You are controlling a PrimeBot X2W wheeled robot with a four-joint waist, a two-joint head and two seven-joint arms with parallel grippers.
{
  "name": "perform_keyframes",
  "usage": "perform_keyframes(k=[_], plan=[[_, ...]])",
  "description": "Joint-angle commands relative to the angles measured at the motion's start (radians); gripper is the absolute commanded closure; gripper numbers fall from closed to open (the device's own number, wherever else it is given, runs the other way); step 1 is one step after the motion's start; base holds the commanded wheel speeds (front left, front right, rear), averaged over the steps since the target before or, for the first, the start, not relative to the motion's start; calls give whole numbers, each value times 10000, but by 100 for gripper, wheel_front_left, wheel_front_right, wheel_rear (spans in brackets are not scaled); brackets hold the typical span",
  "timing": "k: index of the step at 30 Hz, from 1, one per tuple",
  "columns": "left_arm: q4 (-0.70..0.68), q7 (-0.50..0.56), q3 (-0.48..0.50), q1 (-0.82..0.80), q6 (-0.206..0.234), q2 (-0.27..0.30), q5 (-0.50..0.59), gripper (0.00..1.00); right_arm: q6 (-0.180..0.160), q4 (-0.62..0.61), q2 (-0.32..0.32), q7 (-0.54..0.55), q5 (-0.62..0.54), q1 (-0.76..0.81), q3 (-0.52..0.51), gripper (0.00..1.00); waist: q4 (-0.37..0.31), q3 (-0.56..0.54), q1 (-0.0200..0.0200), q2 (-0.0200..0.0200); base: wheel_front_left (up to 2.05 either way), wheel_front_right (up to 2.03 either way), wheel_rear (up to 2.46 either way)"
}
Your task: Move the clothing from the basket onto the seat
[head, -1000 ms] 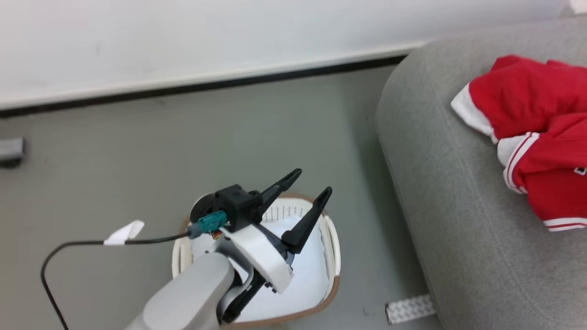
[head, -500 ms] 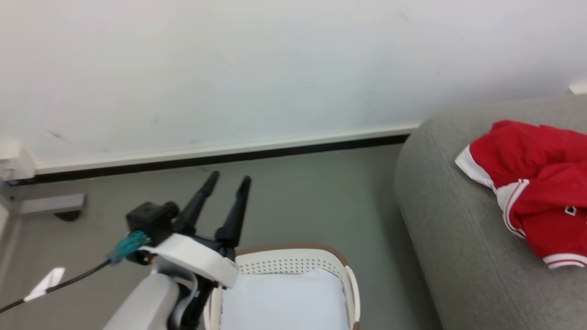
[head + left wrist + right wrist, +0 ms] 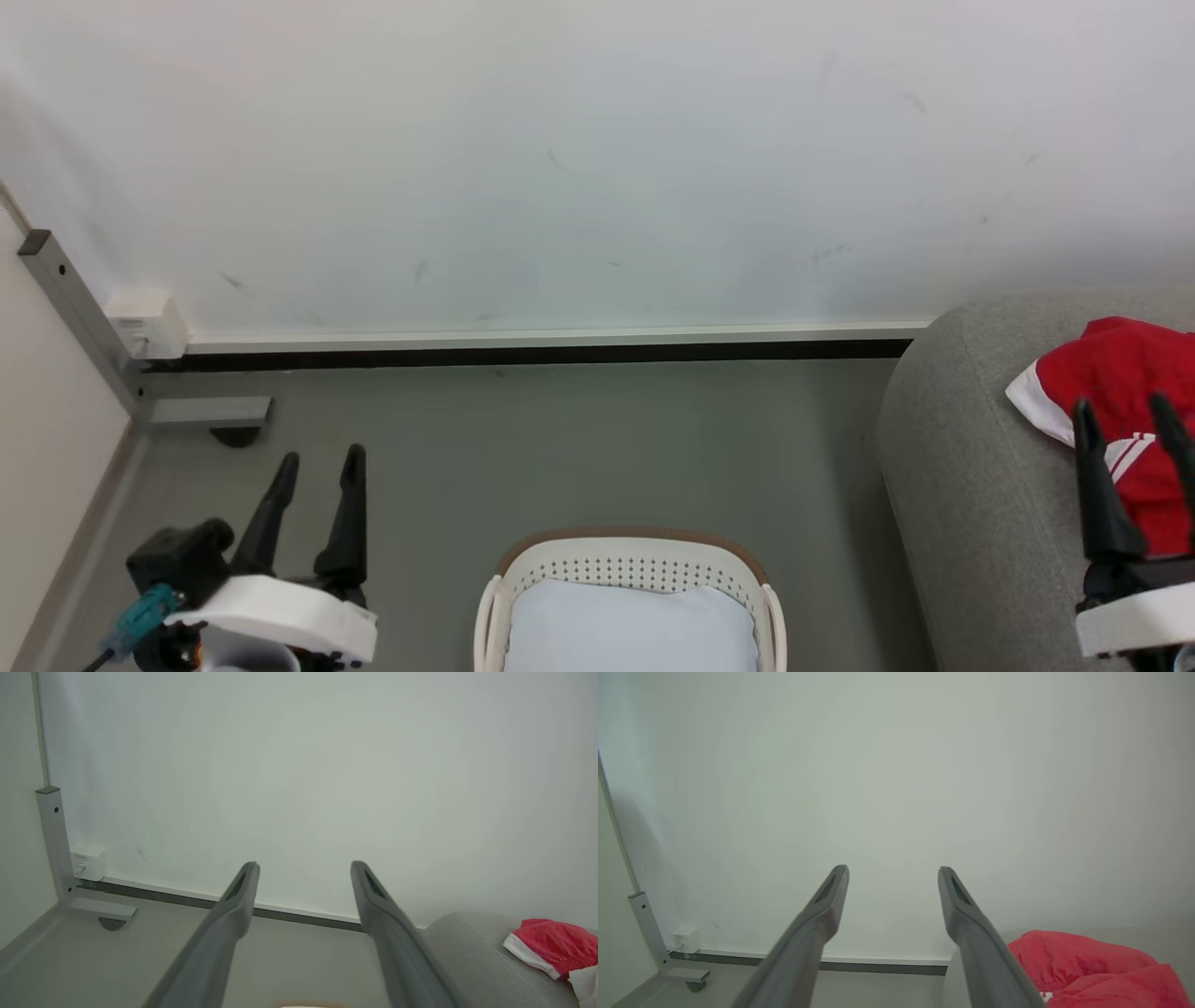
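The left gripper [image 3: 319, 459] stands at the lower left of the head view, above the grey floor [image 3: 579, 439]. Its two dark fingers point up the frame, parted with nothing between them. The left wrist view shows the same: a plain gap between the fingers, with the white wall [image 3: 597, 168] behind.

At the lower middle sits the basket [image 3: 625, 538]. Inside its brown rim and perforated wall lies a plain white pad [image 3: 630, 621]. No red cloth shows in the part in view. The bottom edge of the frame cuts off the near half, so I cannot tell what may lie there.

To the right rises the rounded grey seat [image 3: 971, 485]. The clothing [image 3: 1116, 359], red with white trim and stripes, lies bunched on top of it at the right edge of the frame, well apart from the basket.

At the lower right the right gripper [image 3: 1120, 403] points up in front of the clothing, fingers likewise apart and empty. In the right wrist view the red heap lies beside and beyond them, not between them.

By my judgement the task is all but done: the garments are on the seat and both grippers are free. What is left, at most, is to check the basket's hidden half for a stray piece.
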Motion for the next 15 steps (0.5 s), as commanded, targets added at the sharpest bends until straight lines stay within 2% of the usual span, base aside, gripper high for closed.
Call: perform_keyframes(k=[1, 6, 15], plan=[[20, 3, 123, 169, -40, -46, 218, 0, -24, 15, 86, -169, -139, 228, -8, 0, 59, -19, 2, 0, 0, 0, 0], [59, 3, 717, 740, -298, -466, 767, 0, -24, 430, 768, -1024, -307, 860, 272, 0, 189, -80, 2, 0, 0, 0, 0], [214, 3, 1144, 1172, -766, -1060, 1909, 0, -24, 1448, 1175, -1411, -474, 1158, 836, 0, 268, -6, 2, 0, 0, 0, 0]])
